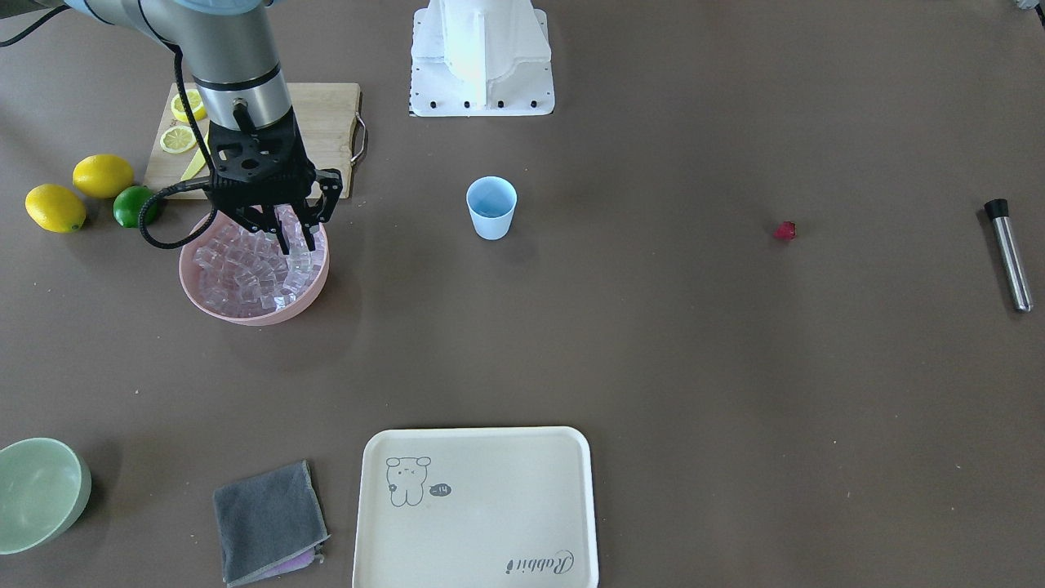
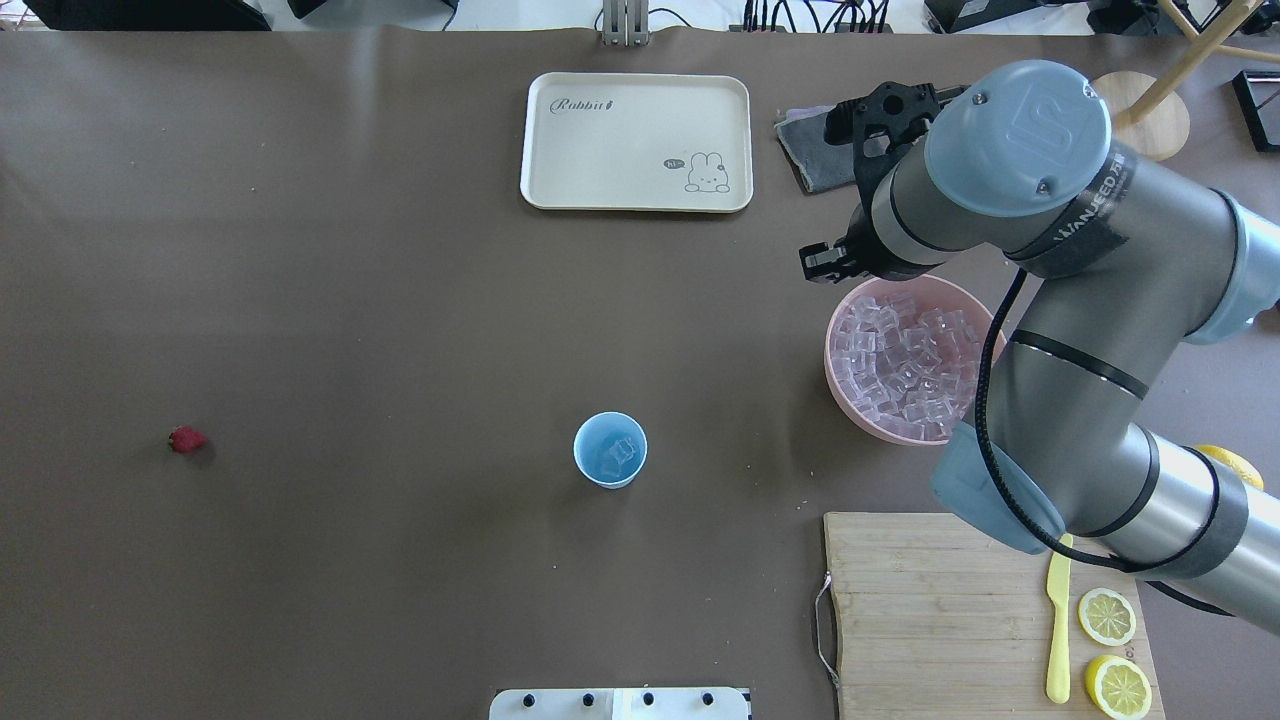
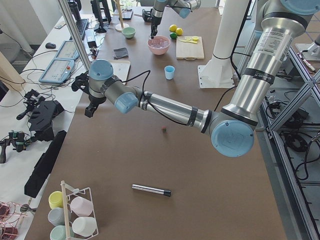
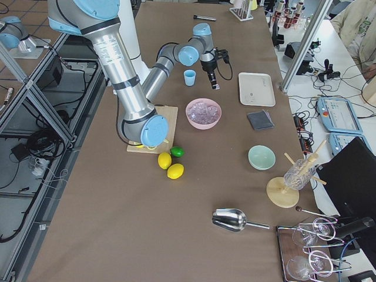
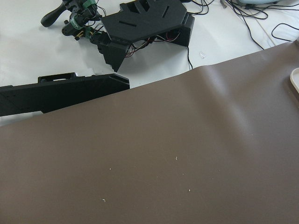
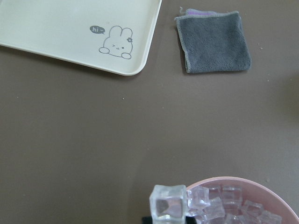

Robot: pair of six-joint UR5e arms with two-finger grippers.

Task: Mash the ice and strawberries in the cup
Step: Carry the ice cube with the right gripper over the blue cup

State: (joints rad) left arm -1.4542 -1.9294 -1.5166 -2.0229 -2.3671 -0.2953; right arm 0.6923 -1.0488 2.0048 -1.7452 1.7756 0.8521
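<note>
**Right tool holds one cube beside the pink bowl; the cup already has ice in it**

On my side of the cup [image 1: 491, 208] lie a cream tray [image 1: 490, 523] with a rabbit drawing, a folded grey cloth [image 1: 269, 523] and a pale green bowl [image 1: 41, 494], all well apart from the cup. The left tool [image 3: 90, 109] hangs at this near edge of the surface too, far from the cup on the strawberry's side. I cannot tell whether its fingers are open or closed.

Level with the cup, the light blue tumbler stands upright in the middle of the surface with some clear ice [image 2: 620, 455] at its bottom. The strawberry [image 1: 784, 231] lies alone on the bare surface, well off to the cup's side toward the robot's left arm. Farther out that way lies a metal rod [image 1: 1011, 257] with a black cap.

On the cup's other side sits the pink bowl [image 1: 245, 317], heaped with ice cubes [image 2: 905, 365]. The right tool [image 1: 298, 243] points down high up beside the bowl's rim, its fingers closed on a single ice cube [image 6: 169, 205].

Beyond the bowl, farther from the cup, are two lemons [image 1: 102, 175], a lime [image 1: 133, 206] and a wooden cutting board [image 1: 326, 122] with lemon slices [image 1: 178, 139].
</note>
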